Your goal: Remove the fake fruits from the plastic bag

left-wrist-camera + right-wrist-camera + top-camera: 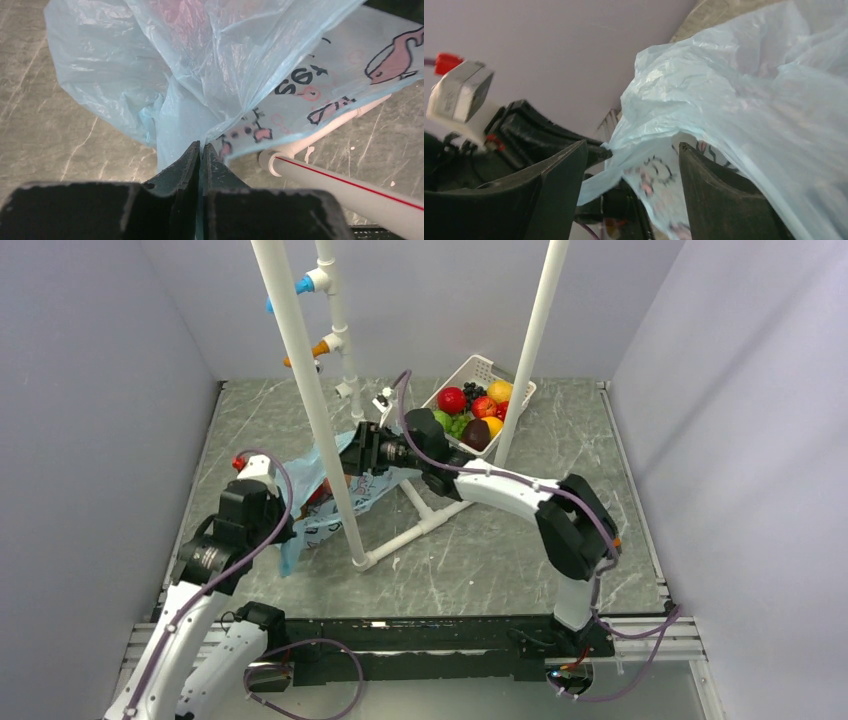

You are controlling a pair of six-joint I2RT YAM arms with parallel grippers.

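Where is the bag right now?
The bag lies left of centre in the top view, beside the pipe frame, pinched by the left gripper, the right gripper open at its far side.

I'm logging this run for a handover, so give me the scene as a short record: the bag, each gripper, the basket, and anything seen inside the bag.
bag: light blue, on the left half of the table, by the pipe frame
left gripper: shut on a bunched edge of the bag
right gripper: open, fingers either side of bag film
basket: far side, holding mixed fruits
inside bag: reddish shape shows through the film
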